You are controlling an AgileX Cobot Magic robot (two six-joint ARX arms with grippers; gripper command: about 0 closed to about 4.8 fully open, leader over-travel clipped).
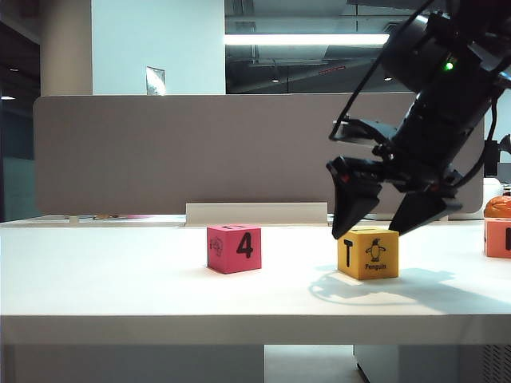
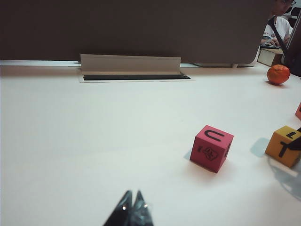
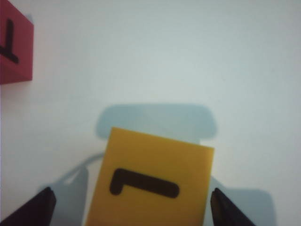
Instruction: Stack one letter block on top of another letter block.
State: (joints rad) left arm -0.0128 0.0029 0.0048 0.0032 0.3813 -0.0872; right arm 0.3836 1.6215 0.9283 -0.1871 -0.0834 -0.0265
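Right hand hangs just above the yellow cube w/ black "T" and penguin picture, fingers spread wide, one tip each side of the cube's top, not touching. Cube sits on the white worktop, right of centre. Pink-red cube w/ black "4" stands apart to its left. Left hand well above the worktop, tips together.

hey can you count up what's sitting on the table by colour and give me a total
Pink-red cube with 4: 1
Yellow cube with T and penguin, under the open right tool: 1
Orange-pink cube at the right edge: 1
Round orange thing, behind it: 1
Total: 4
The left tool, shut, is well above bare table.
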